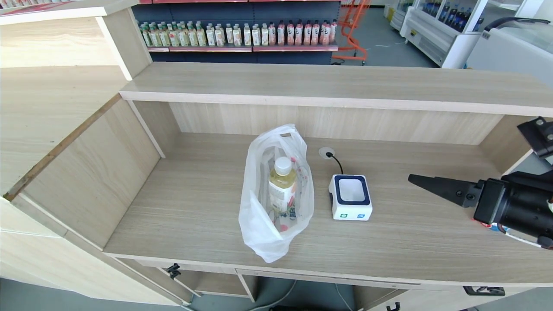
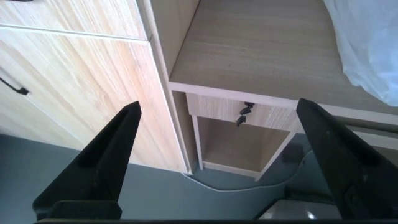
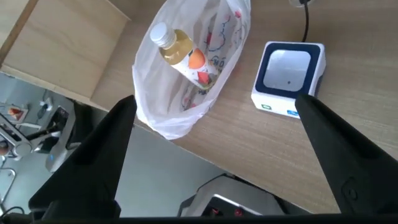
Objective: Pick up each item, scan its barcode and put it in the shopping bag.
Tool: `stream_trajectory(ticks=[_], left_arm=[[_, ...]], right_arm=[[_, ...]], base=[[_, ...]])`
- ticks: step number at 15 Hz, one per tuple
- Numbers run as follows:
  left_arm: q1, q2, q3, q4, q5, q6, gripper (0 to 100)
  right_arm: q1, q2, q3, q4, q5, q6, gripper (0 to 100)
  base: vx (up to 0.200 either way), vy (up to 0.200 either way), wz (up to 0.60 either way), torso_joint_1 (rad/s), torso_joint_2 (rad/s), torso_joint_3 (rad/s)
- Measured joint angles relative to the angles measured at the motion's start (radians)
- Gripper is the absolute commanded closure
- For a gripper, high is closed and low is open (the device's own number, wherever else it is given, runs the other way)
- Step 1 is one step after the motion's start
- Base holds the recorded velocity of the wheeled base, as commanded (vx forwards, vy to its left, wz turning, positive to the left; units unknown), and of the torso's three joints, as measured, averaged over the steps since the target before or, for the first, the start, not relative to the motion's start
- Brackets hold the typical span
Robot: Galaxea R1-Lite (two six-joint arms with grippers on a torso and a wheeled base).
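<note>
Presently, right gripper [image 1: 413, 178] sits at the head view's right edge, fingers apart and empty, pointing toward the scanner [image 1: 351, 196]; left gripper [image 2: 219, 106] likewise apart. Bottle [image 1: 282, 183] stands inside shopping bag [image 1: 259, 224], frame centre.

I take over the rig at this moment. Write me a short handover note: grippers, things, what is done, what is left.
Left gripper: fingers open, empty, off the counter, near its front.
Right gripper: fingers open, empty, above the counter, right of the scanner.
Bag: on the counter, left of the scanner, apart from it.
Done: the bottle stands upright in the bag.
Left: whether it was scanned cannot be told; look for further items.
</note>
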Motion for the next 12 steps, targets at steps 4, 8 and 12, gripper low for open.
stream_trajectory(ticks=[4,8,12], left_arm=[[-0.001,0.0,0.0,0.0,0.0,0.0,0],[0.0,0.0,0.0,0.0,0.0,-0.001,0],[0.0,0.0,0.0,0.0,0.002,-0.011,0]], right_arm=[[-0.062,-0.006,0.005,0.0,-0.032,-0.003,0],[-0.196,-0.006,0.015,0.07,-0.081,0.007,0],[-0.256,-0.053,-0.004,0.213,-0.105,0.138,0]], base=[[0.0,-0.2,0.0,0.006,0.0,0.0],[0.0,-0.2,0.0,0.004,0.0,0.004],[0.0,-0.2,0.0,0.0,0.0,0.001]])
